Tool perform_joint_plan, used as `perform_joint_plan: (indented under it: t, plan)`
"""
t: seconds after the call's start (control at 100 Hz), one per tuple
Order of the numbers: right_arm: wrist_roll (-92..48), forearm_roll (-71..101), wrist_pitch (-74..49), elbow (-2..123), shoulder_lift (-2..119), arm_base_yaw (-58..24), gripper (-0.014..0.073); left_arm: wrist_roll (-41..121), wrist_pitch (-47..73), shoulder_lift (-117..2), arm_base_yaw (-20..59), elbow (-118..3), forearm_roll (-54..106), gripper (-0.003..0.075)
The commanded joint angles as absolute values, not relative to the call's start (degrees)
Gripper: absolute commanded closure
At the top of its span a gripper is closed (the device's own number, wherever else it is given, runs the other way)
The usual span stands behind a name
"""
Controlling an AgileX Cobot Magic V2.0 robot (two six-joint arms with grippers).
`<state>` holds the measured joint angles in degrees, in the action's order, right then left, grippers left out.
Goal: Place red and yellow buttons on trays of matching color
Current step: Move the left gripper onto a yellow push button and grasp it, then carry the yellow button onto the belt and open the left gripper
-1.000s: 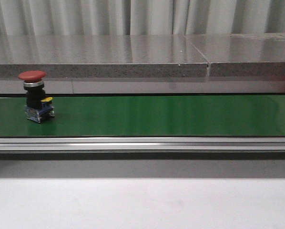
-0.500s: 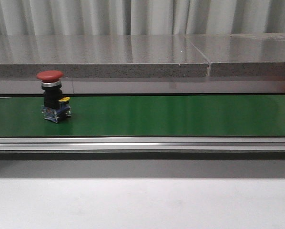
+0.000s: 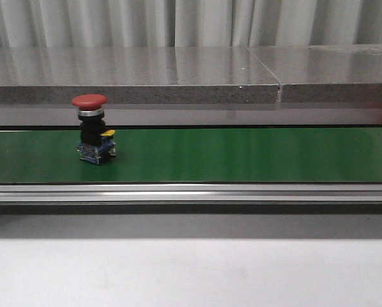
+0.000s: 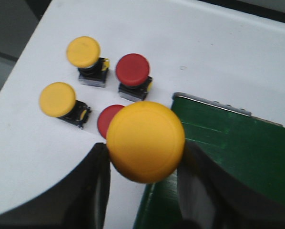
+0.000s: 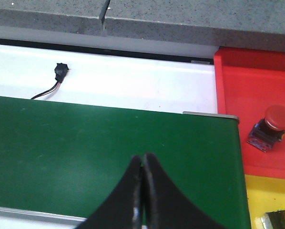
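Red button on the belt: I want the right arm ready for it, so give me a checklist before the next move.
1. Red button upright on the green belt, riding toward the right since a second ago: ok.
2. Right claw open to receive it: not ok, its fingers are together above the belt.
3. Red tray has free space: ok, one red button sits in it with room beside.
4. Yellow tray free space: cannot tell, only a corner shows.
5. Left claw busy: ok, shut on a yellow button by the belt's end.
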<state>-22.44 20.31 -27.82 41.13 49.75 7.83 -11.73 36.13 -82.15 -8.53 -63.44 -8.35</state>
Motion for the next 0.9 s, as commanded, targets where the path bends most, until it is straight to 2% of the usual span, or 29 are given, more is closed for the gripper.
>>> perform_joint_plan:
  t: [0.0, 0.24, 0.89]
  plan:
    - [-23.0, 21.1, -24.4, 42.6, 48.9, 7.9, 0.0661, -10.1, 33.1, -81.1, -6.0, -65.0, -8.7, 0.0739]
    - [-23.0, 21.1, -24.4, 42.6, 48.9, 7.9, 0.0661, -9.9, 34.1, -84.1, -2.3, -65.0, -8.7, 0.0739]
    - [-23.0, 21.1, -24.4, 42.6, 48.9, 7.9, 0.0661, -9.9, 40.2, -84.7, -2.2, -65.0, -8.4, 0.0730]
